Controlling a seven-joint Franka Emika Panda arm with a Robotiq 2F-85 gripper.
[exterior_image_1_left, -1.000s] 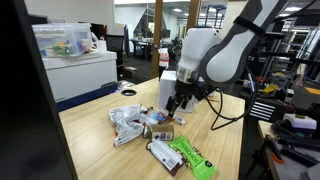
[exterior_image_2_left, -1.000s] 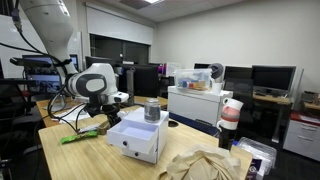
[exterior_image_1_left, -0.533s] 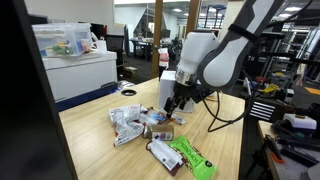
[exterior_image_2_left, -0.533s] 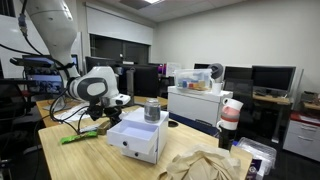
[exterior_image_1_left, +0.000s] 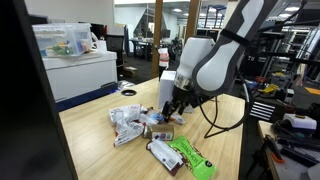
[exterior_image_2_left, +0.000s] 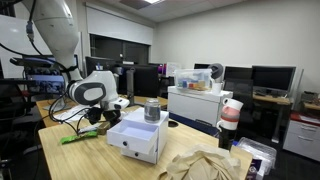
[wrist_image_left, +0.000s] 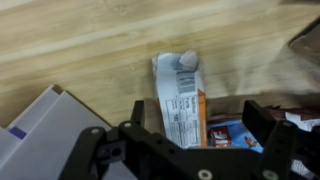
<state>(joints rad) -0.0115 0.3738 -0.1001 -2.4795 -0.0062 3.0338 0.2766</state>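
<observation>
Wooden table (exterior_image_1_left: 88, 128), snack pile on it. Pale box (wrist_image_left: 40, 128) at the pile's far side. Gripper (wrist_image_left: 195, 115) hangs low over the pile, jaws wide apart, nothing held. Small wrapped snack bar (wrist_image_left: 180, 85) lies flat beneath, between the jaws. Green packet (exterior_image_1_left: 190, 155) lies nearer.

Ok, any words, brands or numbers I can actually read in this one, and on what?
Nothing reads clearly.
Snack bar under the open gripper, wrist view: white panel of print, too blurred to read.
Dark packet beside the snack bar: lettering blurred.
Green packet, in an exterior view: print too small.
Silver wrapper, in an exterior view: nothing legible.
</observation>
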